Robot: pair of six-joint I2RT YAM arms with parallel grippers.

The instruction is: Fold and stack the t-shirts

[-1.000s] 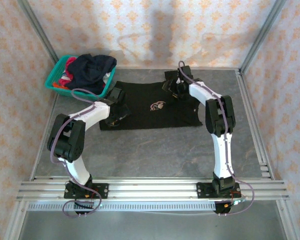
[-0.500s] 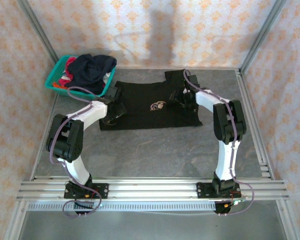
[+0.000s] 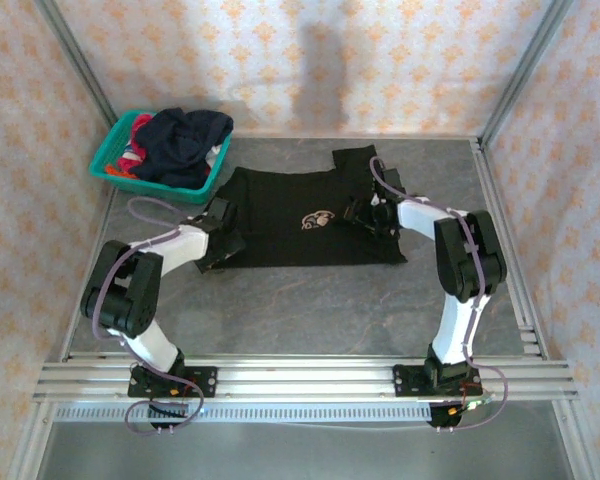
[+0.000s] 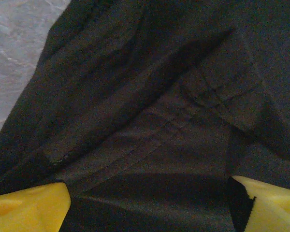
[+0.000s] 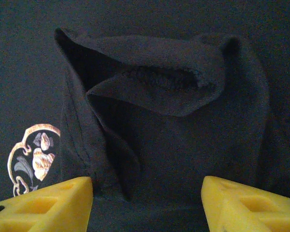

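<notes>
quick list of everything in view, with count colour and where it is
t-shirt: 1, black with tan emblem, spread mid-table
basket: 1, teal, far left corner
clothes: heap in the basket, dark navy over red-pink, count unclear
table: 1, grey
left arm: 1, white and black, at the shirt's left edge
right arm: 1, white and black, at its right side
left fingers: yellow, open over dark cloth
right fingers: yellow, open by a raised fold

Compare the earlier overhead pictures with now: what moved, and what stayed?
The right gripper drew back from the far sleeve to beside the tan emblem of the black cloth t-shirt. The left gripper also drew nearer, along the shirt's left edge. The teal plastic basket stayed put.
</notes>
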